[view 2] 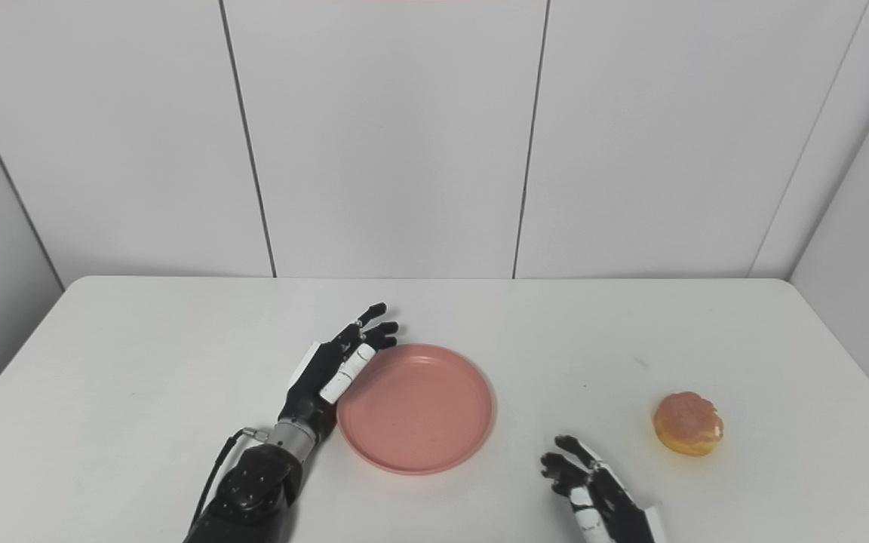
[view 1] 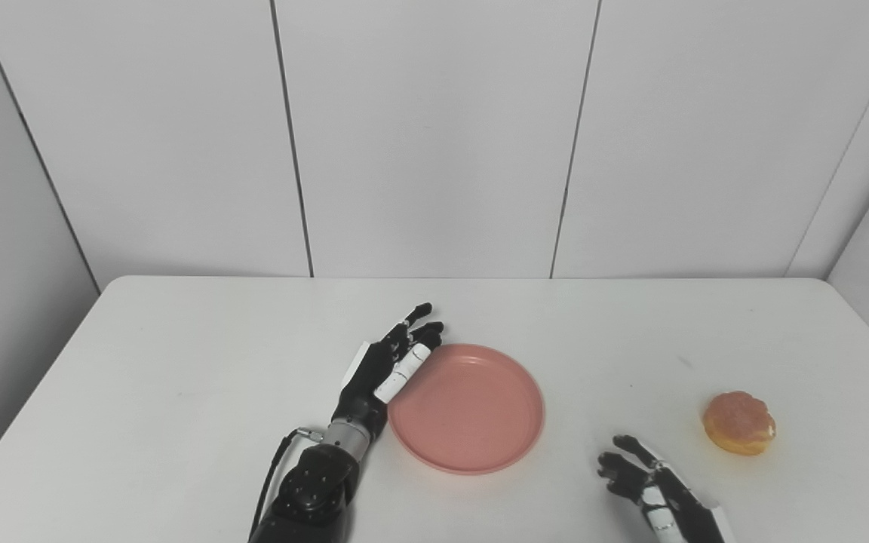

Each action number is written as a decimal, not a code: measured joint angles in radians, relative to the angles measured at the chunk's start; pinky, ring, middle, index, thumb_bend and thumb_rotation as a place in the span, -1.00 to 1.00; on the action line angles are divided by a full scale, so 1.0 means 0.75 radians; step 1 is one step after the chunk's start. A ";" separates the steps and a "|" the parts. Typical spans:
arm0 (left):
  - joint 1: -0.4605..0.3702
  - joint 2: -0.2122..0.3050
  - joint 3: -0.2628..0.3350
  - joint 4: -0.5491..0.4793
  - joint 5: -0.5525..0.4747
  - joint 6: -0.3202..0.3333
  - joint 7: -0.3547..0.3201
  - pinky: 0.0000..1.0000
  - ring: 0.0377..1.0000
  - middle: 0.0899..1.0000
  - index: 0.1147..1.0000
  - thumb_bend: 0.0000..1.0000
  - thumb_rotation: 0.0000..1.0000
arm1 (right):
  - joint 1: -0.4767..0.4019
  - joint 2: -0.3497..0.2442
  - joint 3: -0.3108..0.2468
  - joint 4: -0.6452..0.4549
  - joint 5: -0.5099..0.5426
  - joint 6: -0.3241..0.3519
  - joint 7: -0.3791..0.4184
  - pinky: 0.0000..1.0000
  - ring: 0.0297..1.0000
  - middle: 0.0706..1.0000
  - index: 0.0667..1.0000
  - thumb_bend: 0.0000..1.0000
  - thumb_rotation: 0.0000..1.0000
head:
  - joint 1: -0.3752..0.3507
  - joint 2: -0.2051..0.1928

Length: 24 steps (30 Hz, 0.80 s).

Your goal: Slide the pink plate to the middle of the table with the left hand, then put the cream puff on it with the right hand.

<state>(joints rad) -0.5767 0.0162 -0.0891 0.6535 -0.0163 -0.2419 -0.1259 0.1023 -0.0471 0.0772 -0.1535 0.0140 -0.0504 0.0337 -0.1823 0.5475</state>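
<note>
left robot hand (view 1: 393, 362), fingers spread, touches the pink plate (view 1: 472, 411) rim mid-worktop (view 1: 178, 377); right robot hand (view 1: 649, 483) spread, holding nothing, near the cream puff (view 1: 738, 422).

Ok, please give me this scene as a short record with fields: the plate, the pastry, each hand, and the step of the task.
plate: round pink plastic plate, empty, near the middle of the white table
pastry: golden cream puff, on the table, right of the plate
left hand: left hand, open, against the plate's left rim
right hand: right hand, open, holding nothing, apart from the puff
step: cream puff not yet picked up
</note>
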 measured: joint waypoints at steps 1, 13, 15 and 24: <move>0.006 0.000 -0.001 -0.013 0.000 0.011 -0.005 0.56 0.65 0.64 0.72 0.78 0.49 | 0.001 0.010 0.006 -0.006 -0.009 0.013 -0.007 0.60 0.56 0.50 0.63 0.55 0.81 | -0.019 0.006; 0.027 0.009 0.001 -0.046 -0.006 0.034 -0.071 0.60 0.67 0.67 0.74 0.73 0.54 | -0.013 0.084 0.059 -0.006 -0.119 0.032 -0.066 0.60 0.59 0.53 0.65 0.39 0.85 | -0.197 0.019; 0.026 0.015 0.008 -0.040 -0.009 0.033 -0.081 0.61 0.67 0.67 0.74 0.72 0.54 | -0.016 0.087 0.062 0.000 -0.134 0.032 -0.068 0.59 0.59 0.53 0.65 0.41 0.86 | -0.235 0.021; -0.004 0.056 0.027 0.039 -0.058 -0.014 -0.161 0.64 0.71 0.69 0.77 0.75 0.50 | -0.035 0.127 0.062 0.034 -0.192 0.031 -0.121 0.48 0.57 0.53 0.62 0.42 0.66 | -0.311 -0.004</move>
<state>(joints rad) -0.5798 0.0580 -0.0688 0.6827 -0.0598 -0.2520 -0.2463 0.0760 0.0482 0.1239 -0.1278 -0.1298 -0.0275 -0.0570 -0.4156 0.5446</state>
